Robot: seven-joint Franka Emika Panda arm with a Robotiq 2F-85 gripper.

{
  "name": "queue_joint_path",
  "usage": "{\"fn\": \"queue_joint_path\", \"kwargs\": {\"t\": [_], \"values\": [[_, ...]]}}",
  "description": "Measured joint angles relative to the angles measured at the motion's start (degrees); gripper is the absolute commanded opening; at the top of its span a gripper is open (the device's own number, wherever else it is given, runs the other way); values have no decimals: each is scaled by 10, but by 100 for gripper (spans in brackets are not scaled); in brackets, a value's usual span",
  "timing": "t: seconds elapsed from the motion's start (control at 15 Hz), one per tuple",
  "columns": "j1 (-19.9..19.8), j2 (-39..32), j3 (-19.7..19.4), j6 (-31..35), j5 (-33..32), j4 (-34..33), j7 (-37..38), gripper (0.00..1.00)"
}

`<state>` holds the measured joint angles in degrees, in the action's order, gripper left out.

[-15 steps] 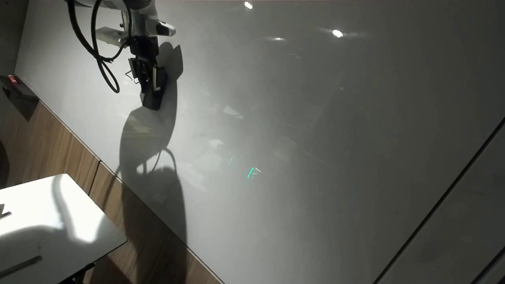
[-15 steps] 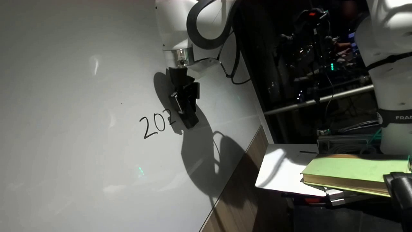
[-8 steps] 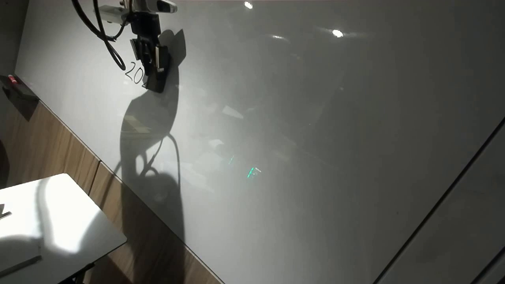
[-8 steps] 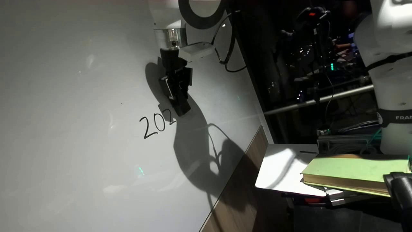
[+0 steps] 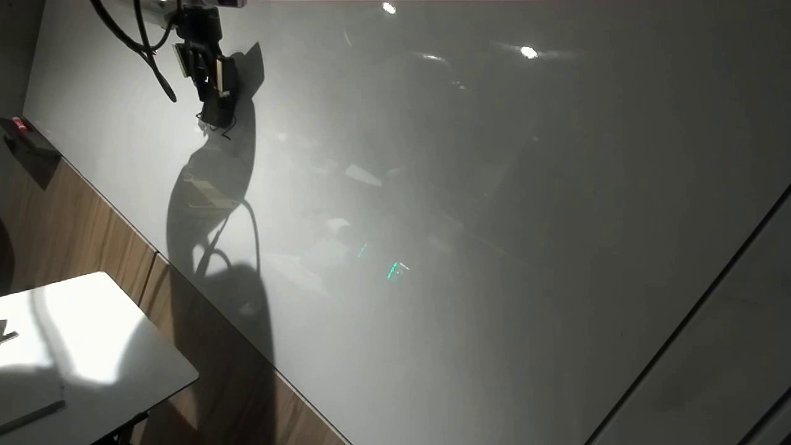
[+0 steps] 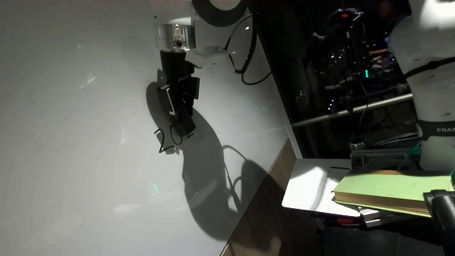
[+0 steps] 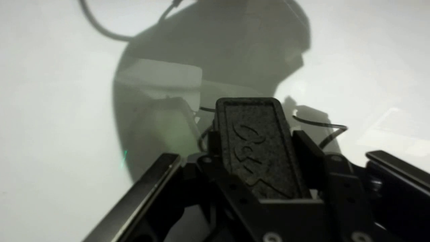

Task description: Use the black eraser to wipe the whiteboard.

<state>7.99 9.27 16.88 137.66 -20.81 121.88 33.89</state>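
Your black two-fingered pincer point(image 7: 258, 148) is grasping the flat, oblong, matte black eraser point(image 7: 252, 112): in the wrist view you have it clamped along both long sides, with its far end jutting out past the tips. Thin curved lines point(image 7: 248, 149) mark the face turned toward your wrist camera, though you cannot make out what they spell. The pincer comes in from the top of both exterior views.

You are holding the eraser at the large, glossy, pale grey-white whiteboard point(image 5: 432, 346), over some thin black handwritten strokes point(image 6: 161, 144). In an exterior view you can make out a whole 2, then a 0 partly hidden by the eraser, then a short piece of line past its other side. Whether the eraser's underside touches the board, you cannot tell from these angles.

The white robot arm point(image 6: 432, 89), black-banded near its base, casts a broad dark shadow point(image 6: 202, 167) on the whiteboard and across the brown wood-grain panel point(image 5: 80, 216) below. Slack black cables point(image 5: 147, 50) hang beside the pincer. Near the wood you have a small white flat-topped counter point(image 5: 93, 334); in an exterior view a thick, light green book point(image 6: 391, 185) overlaps its end. Beside the board's edge, a small red item point(image 5: 20, 125) sits on a dark ledge point(image 5: 38, 143).
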Motion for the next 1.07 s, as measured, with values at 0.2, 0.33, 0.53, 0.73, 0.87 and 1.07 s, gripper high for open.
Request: {"fn": "queue_joint_path", "kwargs": {"t": [0.2,0.33,0.53,0.73,0.87,1.07], "values": [[15,-18,17,15,-1,-7,10,31],[25,-30,26,19,-3,-15,15,31],[39,-47,34,19,-6,-32,21,31],[50,-62,34,19,-17,-52,24,31],[50,-73,33,19,-37,-67,28,31],[50,-90,27,16,-57,-80,33,31]]}}
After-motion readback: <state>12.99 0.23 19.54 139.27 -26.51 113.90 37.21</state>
